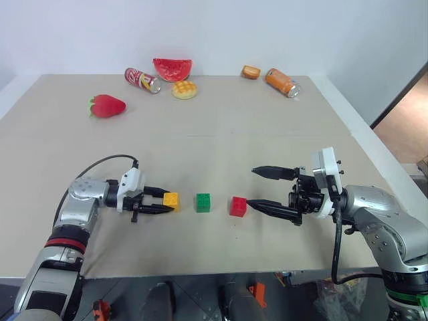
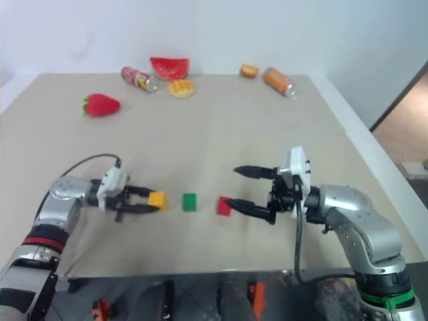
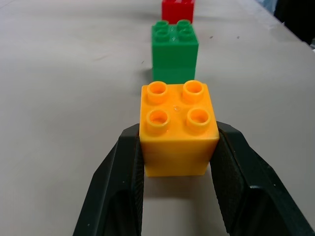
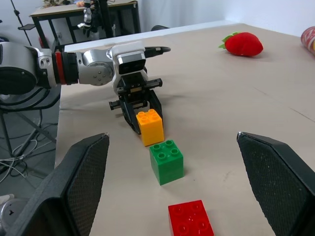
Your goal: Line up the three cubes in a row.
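beige tabletop (image 1: 221, 140) carries light, rigid, slick-sided cubes: left gripper (image 1: 163, 202) pinches the yellow-orange cube (image 1: 171, 199) by its flat sides, right gripper (image 1: 253, 186) gapes beside the red cube (image 1: 237, 206), green cube (image 1: 202, 202) between.

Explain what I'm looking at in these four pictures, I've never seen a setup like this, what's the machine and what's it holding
This is a humanoid robot with two arms, standing at a beige table. Two pictures come from cameras in its head, looking down over the arms. The other two come from a camera on each wrist, looking along that arm's two black fingers.

The left tool is shut on a small yellow-orange studded plastic cube. Next to it in a row sit a green studded plastic cube and a red studded plastic cube. The right tool is open, one fingertip close by the red cube, holding nothing.

At the table's far edge lie a red toy strawberry, two drink cans, a toy watermelon slice and two small toy breads.
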`<state>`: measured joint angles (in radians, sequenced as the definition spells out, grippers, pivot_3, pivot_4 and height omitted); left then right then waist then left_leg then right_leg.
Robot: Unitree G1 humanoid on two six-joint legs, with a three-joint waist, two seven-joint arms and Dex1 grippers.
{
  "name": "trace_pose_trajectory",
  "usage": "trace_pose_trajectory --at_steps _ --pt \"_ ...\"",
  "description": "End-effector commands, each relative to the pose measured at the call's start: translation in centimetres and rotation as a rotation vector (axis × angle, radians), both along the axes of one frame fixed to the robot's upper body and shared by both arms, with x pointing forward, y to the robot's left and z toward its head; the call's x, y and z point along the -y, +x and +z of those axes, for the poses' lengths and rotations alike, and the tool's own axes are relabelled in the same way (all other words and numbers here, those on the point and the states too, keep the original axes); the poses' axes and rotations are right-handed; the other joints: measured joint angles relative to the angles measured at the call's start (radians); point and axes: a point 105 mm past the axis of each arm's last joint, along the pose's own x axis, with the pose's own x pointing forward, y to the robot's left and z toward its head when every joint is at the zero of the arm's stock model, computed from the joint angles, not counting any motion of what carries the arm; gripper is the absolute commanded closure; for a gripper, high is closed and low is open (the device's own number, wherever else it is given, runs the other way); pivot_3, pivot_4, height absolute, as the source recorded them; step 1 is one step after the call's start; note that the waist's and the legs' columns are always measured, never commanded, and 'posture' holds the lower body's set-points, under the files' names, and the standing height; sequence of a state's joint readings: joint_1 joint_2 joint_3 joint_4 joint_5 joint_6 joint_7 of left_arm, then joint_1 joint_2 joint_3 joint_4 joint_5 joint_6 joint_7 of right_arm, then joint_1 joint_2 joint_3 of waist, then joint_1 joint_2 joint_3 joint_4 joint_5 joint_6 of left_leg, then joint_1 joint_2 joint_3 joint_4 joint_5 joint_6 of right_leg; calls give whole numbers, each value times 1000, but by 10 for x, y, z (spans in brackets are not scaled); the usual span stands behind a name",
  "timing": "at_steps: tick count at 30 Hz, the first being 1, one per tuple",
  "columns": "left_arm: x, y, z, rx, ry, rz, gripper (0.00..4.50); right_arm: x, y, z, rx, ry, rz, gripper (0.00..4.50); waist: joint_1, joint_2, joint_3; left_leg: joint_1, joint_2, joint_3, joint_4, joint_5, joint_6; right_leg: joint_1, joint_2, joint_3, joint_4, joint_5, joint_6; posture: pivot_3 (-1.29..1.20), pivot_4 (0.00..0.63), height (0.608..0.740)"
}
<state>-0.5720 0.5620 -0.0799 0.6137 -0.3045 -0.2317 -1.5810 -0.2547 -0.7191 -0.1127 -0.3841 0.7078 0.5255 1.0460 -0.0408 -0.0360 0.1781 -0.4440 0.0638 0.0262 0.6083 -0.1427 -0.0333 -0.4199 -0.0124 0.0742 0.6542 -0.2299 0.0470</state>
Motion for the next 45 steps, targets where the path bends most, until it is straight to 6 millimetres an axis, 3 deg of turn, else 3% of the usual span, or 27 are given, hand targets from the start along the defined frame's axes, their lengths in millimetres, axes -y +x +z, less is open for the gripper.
trace_pose_trajectory --at_steps 1,6,8,14,22,27,30,33,36,39,45 --pt "-2 -1 3 22 16 -11 3202 0 -3 7 38 -2 9 176 -1 0 0 0 0 0 0 0 0 0 0 0 0 0 0 0 150 740" --pt "-8 2 0 38 38 12 3202 1 -2 7 39 -3 5 176 -1 0 0 0 0 0 0 0 0 0 0 0 0 0 0 0 150 740" --pt "-10 4 0 36 41 30 2197 1 -2 7 39 -3 5 176 -1 0 0 0 0 0 0 0 0 0 0 0 0 0 0 0 150 740" --pt "-16 10 3 82 39 79 233 0 -2 7 40 -4 10 176 -1 0 0 0 0 0 0 0 0 0 0 0 1 0 0 0 150 740" --pt "-40 -2 24 25 -35 177 233 1 -1 9 44 -1 11 176 -6 0 0 1 1 0 0 0 0 -1 0 0 2 0 -1 0 150 740" --pt "-80 -24 13 -95 80 321 233 5 2 11 53 -7 -4 176 -7 0 0 2 2 0 0 0 0 -2 1 0 7 -3 -3 0 150 740" --pt "-109 -19 10 -136 84 542 233 13 9 12 72 -9 -55 176 -3 0 0 3 2 0 0 0 0 -3 0 -1 10 -4 -5 0 150 740" --pt "-131 3 26 -69 -70 816 233 30 36 12 111 13 -247 176 -1 0 0 3 2 0 0 1 1 -3 -2 -3 11 -4 -6 0 150 740" --pt "-148 23 41 -3 -214 1091 233 59 69 -2 120 44 -525 176 -1 0 0 4 1 1 1 1 1 -2 -4 -3 10 -2 -4 0 150 740" --pt "-145 26 61 42 -394 1161 233 76 89 -18 108 71 -714 176 -1 -1 0 4 0 2 3 3 1 -1 -5 -3 10 0 -2 0 150 740" --pt "-133 22 66 55 -591 1300 233 97 113 -52 96 119 -1074 176 -1 -1 0 2 0 2 0 3 1 -2 -4 -2 11 1 2 0 150 740"
